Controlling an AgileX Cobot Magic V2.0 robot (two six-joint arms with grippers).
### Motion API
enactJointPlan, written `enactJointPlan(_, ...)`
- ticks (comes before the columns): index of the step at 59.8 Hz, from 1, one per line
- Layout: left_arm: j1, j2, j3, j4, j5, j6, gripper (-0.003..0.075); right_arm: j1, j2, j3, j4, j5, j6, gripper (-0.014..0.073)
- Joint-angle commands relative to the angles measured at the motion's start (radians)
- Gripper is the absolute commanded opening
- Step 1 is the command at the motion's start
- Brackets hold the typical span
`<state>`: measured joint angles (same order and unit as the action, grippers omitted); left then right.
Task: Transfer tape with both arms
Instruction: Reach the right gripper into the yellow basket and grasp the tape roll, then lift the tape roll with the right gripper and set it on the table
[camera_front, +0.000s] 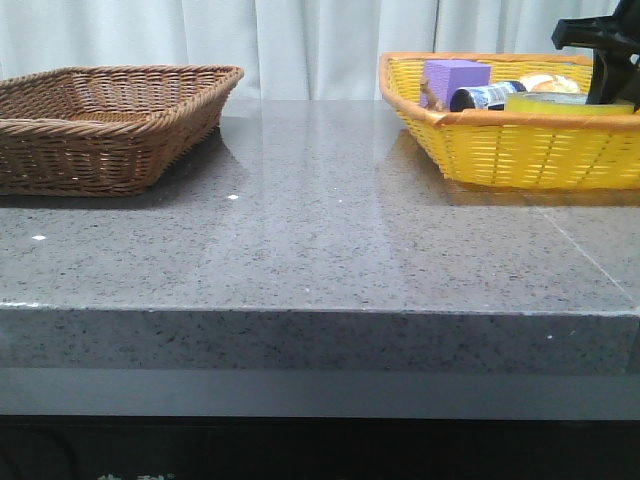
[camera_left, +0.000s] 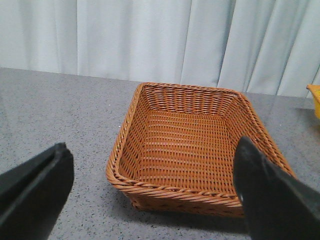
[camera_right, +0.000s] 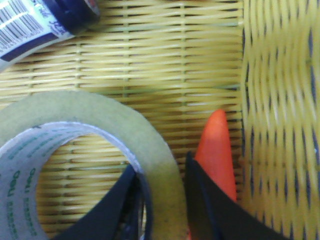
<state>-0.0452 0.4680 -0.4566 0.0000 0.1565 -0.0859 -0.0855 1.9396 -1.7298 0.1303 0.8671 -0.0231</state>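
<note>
Tape (camera_right: 100, 130) wall between closed right fingers (camera_right: 200, 200); left fingers (camera_left: 35, 190) apart facing brown basket (camera_left: 190, 145).

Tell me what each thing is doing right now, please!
tape: lying flat in the yellow basket, its wall between the right gripper's fingers
right gripper: down in the yellow basket, one finger inside the roll, one outside
left gripper: open, holding nothing, facing the brown basket
brown basket: upright, nothing inside
yellow basket: upright, holding several things
dark bottle: lying on its side
purple block: resting in the yellow basket
</note>
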Motion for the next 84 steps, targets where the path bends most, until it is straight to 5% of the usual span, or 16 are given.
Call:
enactJointPlan(1,0.002,0.009,-0.037,0.0,-0.081,-0.003,0.0638,-0.004,-0.097,-0.034,0.005,-0.044,-0.006,0.0083)
enactJointPlan(25,0.002,0.009,-0.037,0.0,-0.081,-0.003,0.0638,0.033,-0.303,-0.034,0.085,-0.077,-0.062,0.0083)
enactJointPlan(35,0.002,0.009,-0.037,0.0,-0.081,-0.003,0.0638,0.175,-0.378,-0.017,0.153,-0.065,-0.162,0.0073)
enactJointPlan(59,0.002,0.009,-0.037,0.0,-0.081,-0.003,0.0638,0.552,-0.446,0.253,0.158,-0.194,-0.164,0.0073)
enactJointPlan(84,0.002,0.009,-0.037,0.0,-0.081,-0.003,0.0638,0.609,-0.352,0.426,0.162,-0.352,-0.165,0.0073)
